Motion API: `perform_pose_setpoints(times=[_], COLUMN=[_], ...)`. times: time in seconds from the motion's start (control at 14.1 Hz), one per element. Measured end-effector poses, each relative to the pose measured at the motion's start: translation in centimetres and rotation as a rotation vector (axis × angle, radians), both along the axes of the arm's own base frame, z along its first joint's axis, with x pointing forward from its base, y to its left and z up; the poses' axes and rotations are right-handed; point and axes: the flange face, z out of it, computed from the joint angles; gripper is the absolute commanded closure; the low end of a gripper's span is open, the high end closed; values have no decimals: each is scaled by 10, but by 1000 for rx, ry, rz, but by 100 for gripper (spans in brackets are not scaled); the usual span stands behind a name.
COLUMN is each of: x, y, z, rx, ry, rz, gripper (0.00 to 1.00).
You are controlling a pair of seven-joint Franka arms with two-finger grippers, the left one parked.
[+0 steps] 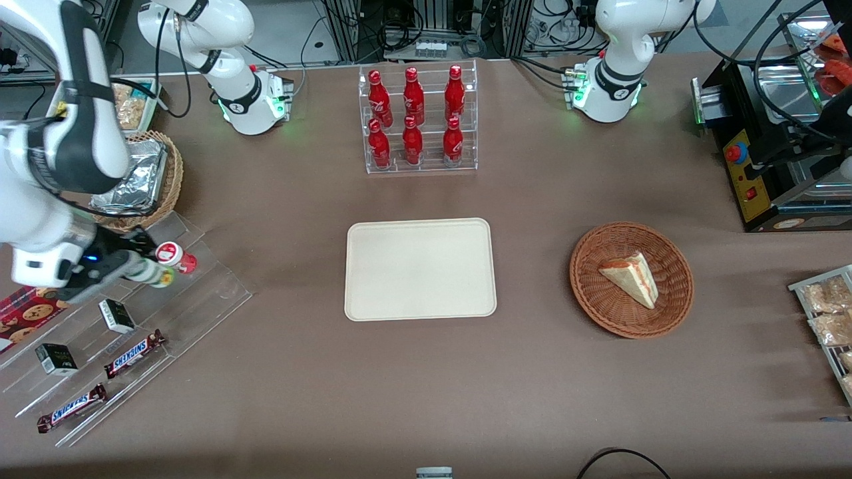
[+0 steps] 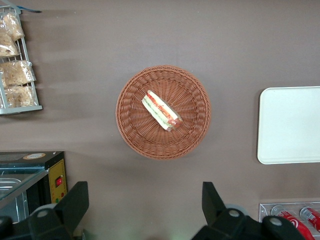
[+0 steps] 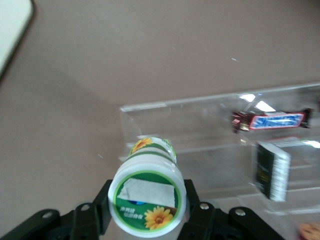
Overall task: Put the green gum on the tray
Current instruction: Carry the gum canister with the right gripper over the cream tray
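Already the gripper (image 3: 148, 212) has its two fingers clamped on the sides of the green gum (image 3: 148, 197), holding it above the clear stepped shelf (image 1: 200, 303), well apart from the tray (image 1: 421, 269), which lies bare to receive it.

Even overhead light, bright enough; the table (image 1: 279, 199) reads flat brown with only soft shadows, the clearest beside the basket (image 1: 631, 279) and the bottle rack (image 1: 421, 116), plus small glints on the foil (image 1: 133, 179) and the clear shelf (image 1: 200, 293). Front view is sharp in the middle, with the near arm large and slightly soft at the frame edge. Right wrist view is blurred: the gum (image 3: 147, 200), held in the gripper (image 3: 149, 212) and close to the lens, is soft with its lid print barely legible, the Snickers bar (image 3: 272, 120) and black box (image 3: 272, 170) are smeared, and white glare spots sit on the shelf edge; left wrist view is evenly lit and fairly crisp.
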Motion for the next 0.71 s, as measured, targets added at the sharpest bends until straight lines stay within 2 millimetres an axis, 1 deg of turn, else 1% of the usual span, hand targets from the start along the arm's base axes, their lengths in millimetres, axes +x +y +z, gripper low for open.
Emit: perform_pose_setpoints(times=[0.21,0.43,0.64,0.71], x=[7,7,6,8], y=[55,112,173,196], z=[-11,-25,-42,-49], rx=[25,19,21,17], ry=[17,42,66,66], rz=[-89,-181,-268,-297], gripper=[100,100,100,100])
